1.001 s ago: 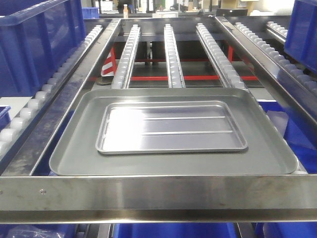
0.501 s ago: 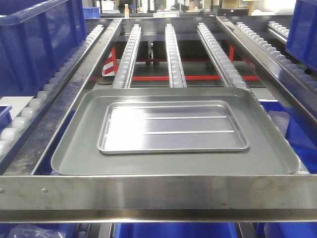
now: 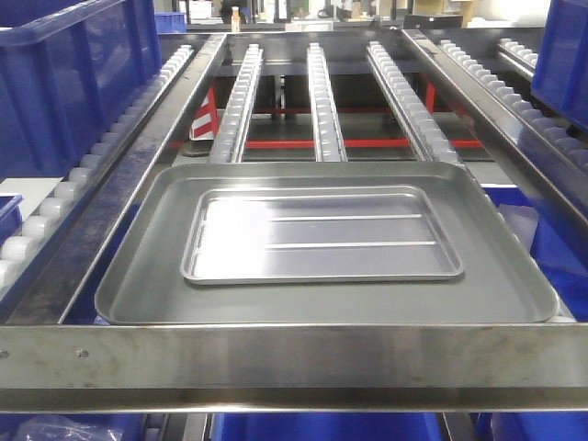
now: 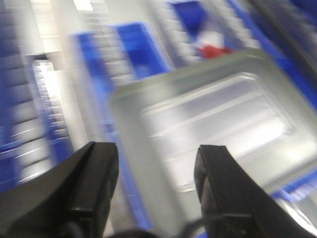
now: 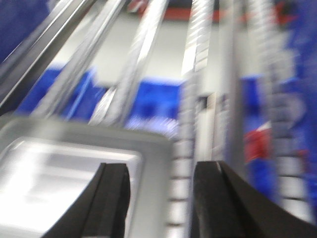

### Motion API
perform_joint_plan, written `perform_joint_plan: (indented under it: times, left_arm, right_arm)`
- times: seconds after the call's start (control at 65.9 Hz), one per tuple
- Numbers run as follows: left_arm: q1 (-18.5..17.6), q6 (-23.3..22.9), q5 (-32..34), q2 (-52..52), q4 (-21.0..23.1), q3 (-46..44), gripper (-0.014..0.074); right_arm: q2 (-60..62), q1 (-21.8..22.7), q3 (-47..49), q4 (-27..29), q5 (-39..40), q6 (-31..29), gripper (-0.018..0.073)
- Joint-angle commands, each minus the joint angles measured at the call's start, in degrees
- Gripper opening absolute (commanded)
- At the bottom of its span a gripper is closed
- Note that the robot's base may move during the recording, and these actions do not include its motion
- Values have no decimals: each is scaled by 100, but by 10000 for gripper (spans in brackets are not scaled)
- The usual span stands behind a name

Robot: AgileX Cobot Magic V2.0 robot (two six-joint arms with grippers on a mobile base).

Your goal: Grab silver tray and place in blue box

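Small, mirror-bright, rectangular metal silver tray (image 3: 322,234) with rounded corners, a low raised rim and two long ridges in its bed. Flat inside a much larger, dull matte grey tray (image 3: 138,276), clear of that rim on every side. Band of bare grey bed all round, narrowest along the far edge, broader at left, right and near edges.

Grey tray carried on long metal roller rails (image 3: 317,92) lined with small white wheels. Near edge just behind a broad brushed-steel crossbar (image 3: 294,354); far edge facing bare rails with open gaps between them and a red bar (image 3: 367,144) lower down.

Large, deep, bright-blue plastic blue box (image 3: 64,83) with a thick lipped rim, at the far left on its own lane. Well apart from the silver tray and reaching well above it. Second blue crate (image 3: 565,55) at the far right edge.

Left pincer (image 4: 156,153) spread wide, black fingers (image 4: 94,168) well apart and gripping nothing, hanging over one rounded corner of the grey tray. Silver tray ahead and to the right there, untouched. Much blur in this wrist view.

Right pincer (image 5: 161,171) likewise spread and holding nothing, above another rounded corner of the grey tray, a roller rail just beside that edge. Blurred in this view, but silver tray still distinct from grey bed.
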State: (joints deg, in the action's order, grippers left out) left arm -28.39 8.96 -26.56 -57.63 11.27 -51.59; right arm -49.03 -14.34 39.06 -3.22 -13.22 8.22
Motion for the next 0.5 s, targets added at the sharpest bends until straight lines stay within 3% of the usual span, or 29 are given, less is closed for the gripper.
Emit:
perform_joint_plan:
  times: [0.0, 0.061, 0.137, 0.273, 0.349, 0.485]
  left_arm:
    - [-470, 25, 521, -431, 207, -477, 283]
    - [-710, 25, 493, -781, 267, -698, 283]
    - [-764, -115, 219, -1198, 482, -1058, 283]
    - [-729, -632, -687, -2061, 164, -1807, 283]
    - [-729, -1337, -1059, -2522, -464, -2174, 283]
    - [-729, -3254, -1938, -3377, -1783, -2843, 283]
  right_arm:
    - [-446, -397, 584, -12, 122, -30, 430]
    - [-867, -625, 914, -12, -239, -30, 430]
    - [-1403, -755, 1395, -12, -895, -30, 430]
    - [-2294, -768, 2203, -12, -1939, -6, 430]
    - [-2764, -768, 2560, -12, -2249, 123, 430]
    - [-3461, -694, 3051, -12, -2526, 542, 427]
